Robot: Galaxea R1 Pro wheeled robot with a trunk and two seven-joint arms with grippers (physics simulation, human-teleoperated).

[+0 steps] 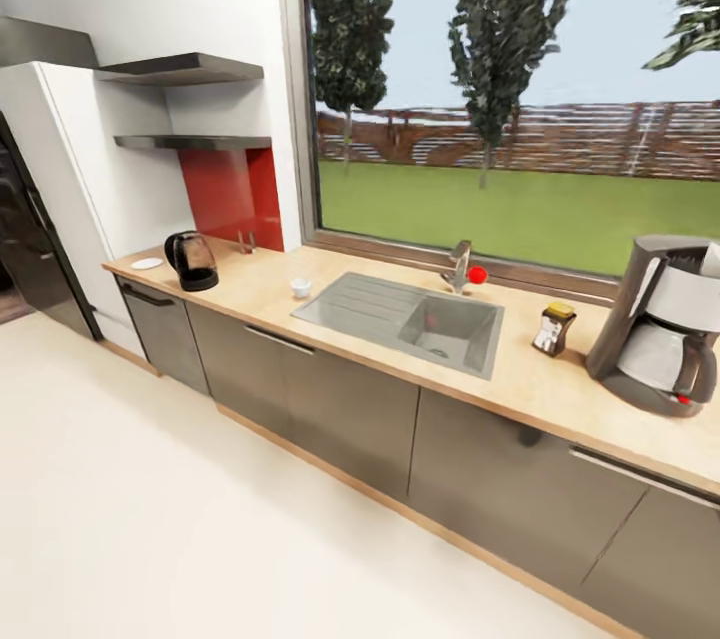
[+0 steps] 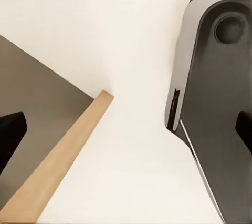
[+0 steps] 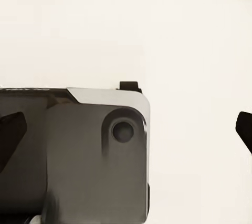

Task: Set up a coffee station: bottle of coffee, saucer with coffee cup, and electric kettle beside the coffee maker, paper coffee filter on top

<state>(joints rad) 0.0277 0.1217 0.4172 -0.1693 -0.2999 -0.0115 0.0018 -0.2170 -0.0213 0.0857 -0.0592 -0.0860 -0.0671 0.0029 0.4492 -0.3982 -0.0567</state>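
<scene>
— Countertop (image 1: 270, 291) first: what sits on it, taking the sink (image 1: 405, 319) as the marker?

— Far to the left of the sink, at the counter's end, the saucer (image 1: 147, 263) lies flat. Just beside it, nearer the sink, stands the electric kettle (image 1: 191, 260). Between kettle and sink sits the coffee cup (image 1: 301, 287), close to the sink's drainer edge and well apart from the saucer.

— And the kitchen shelf (image 1: 192, 142)?

— It hangs on the wall above the kettle, up and left of the sink.

— Right of the sink?

— The bottle of coffee (image 1: 553, 328) stands upright on the counter just past the basin. Further right is the coffee maker (image 1: 663, 326), with something white at its top edge that I cannot identify.

— The grippers?

— Both hang over pale floor beside the robot's grey base. The left gripper (image 2: 126, 134) has its dark fingertips far apart, at opposite edges of its wrist picture, holding nothing. The right gripper (image 3: 126, 129) is likewise spread wide and empty.
</scene>
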